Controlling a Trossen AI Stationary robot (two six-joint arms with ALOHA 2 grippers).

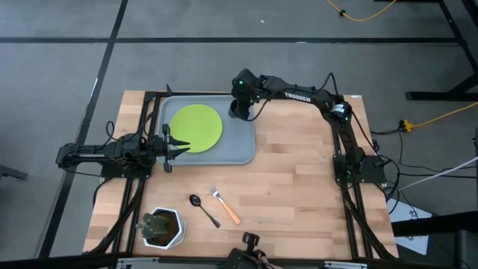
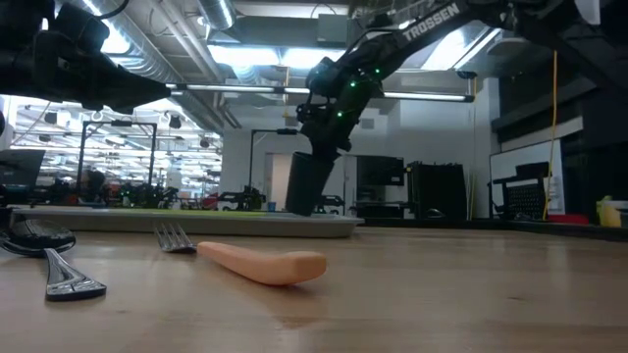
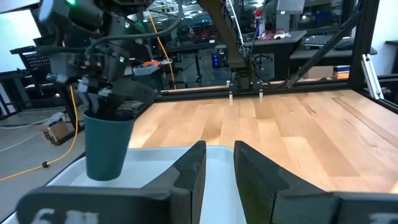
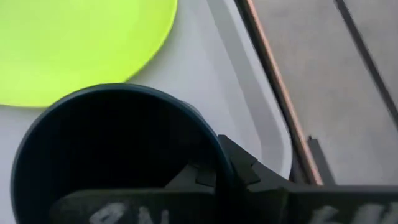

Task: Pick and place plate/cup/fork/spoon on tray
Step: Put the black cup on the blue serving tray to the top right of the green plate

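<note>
While the left gripper [image 1: 176, 146] waited at the near left edge of the tray [image 1: 243, 146], its fingers [image 3: 189, 168] only slightly apart and holding nothing, the right gripper [image 1: 240, 103] pinched the rim of the dark cup [image 3: 107, 144] at the tray's far right corner, upright on the tray floor. The lime-green plate [image 1: 196, 127] lay on the tray beside it. The orange-handled fork [image 1: 225, 205] and the dark spoon [image 1: 204, 210] lay side by side on the wooden table [image 1: 314, 187], near a white potted plant [image 1: 163, 227].

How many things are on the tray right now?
2: the green plate lies on the tray, and the dark cup stands at its far right corner, with the right gripper shut on it.
</note>
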